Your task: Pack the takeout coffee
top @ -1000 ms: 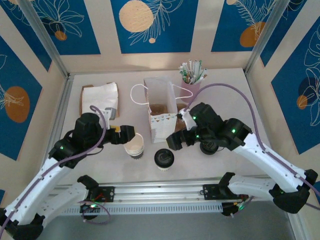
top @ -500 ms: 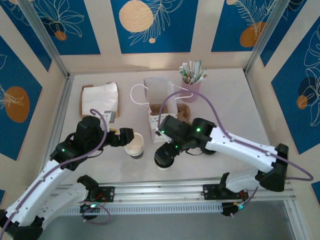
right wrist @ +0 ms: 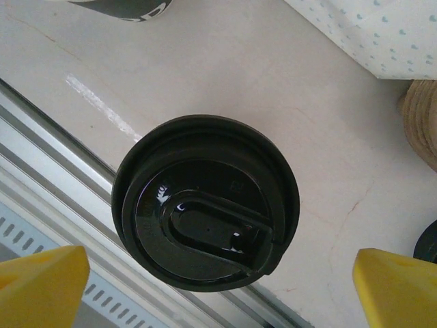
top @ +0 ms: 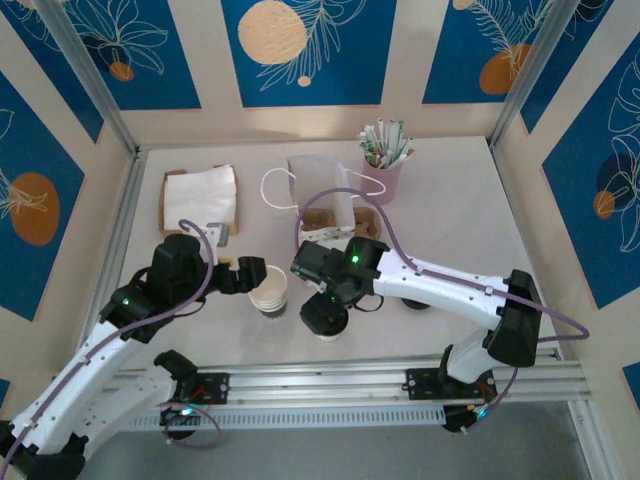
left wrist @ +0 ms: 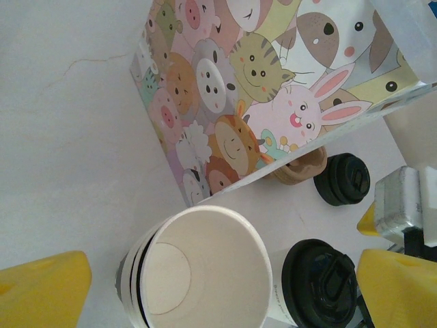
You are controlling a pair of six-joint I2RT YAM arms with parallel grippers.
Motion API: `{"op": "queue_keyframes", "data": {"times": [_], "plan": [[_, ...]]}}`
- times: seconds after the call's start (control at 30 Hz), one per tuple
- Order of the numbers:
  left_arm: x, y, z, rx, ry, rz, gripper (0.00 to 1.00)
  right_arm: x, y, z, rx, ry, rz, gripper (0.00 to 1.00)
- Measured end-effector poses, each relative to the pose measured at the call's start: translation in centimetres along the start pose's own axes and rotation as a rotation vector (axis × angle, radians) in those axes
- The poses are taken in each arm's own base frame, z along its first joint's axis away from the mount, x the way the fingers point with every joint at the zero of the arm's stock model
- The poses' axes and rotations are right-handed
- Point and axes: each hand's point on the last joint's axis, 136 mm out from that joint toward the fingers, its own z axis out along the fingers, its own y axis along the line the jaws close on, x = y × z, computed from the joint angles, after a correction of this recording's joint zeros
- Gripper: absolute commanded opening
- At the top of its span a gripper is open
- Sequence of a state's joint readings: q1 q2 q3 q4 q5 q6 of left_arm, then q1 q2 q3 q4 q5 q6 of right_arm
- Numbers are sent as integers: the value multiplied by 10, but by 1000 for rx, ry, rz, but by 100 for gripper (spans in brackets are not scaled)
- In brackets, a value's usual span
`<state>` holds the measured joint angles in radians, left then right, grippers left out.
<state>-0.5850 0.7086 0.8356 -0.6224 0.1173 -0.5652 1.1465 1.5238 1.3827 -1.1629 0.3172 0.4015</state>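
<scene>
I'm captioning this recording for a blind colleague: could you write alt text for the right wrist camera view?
Seen from straight above, the takeout coffee with its black sip lid stands on the white table, centred between the two yellow fingertips of the open right gripper. A white paper bag shows its corner at upper right.

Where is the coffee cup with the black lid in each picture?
Top camera: the small whitish paper cup with a round black plastic lid sits near the front, in the middle.
Left wrist: bottom right corner.
Right wrist: dead centre, seen from above.
Shared landmark: the patterned paper bag standing by the cup.
</scene>
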Motion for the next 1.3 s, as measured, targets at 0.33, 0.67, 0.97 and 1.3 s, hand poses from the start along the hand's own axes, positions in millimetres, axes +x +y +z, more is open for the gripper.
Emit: {"op": "queue_keyframes", "data": {"times": [0.33,0.67,0.97,1.3], "plan": [[0,0,0,0,-1,0,100,-3,7,8,7,28,16,93],[0,2,-5,-7,-10,1,100,1,9,19,36,72,24,92],[2,3,-6,-14,-7,8,100,2,10,24,49,102,32,85],[3,4,-6,-17,-2,18,100,3,9,27,61,126,38,86]]}}
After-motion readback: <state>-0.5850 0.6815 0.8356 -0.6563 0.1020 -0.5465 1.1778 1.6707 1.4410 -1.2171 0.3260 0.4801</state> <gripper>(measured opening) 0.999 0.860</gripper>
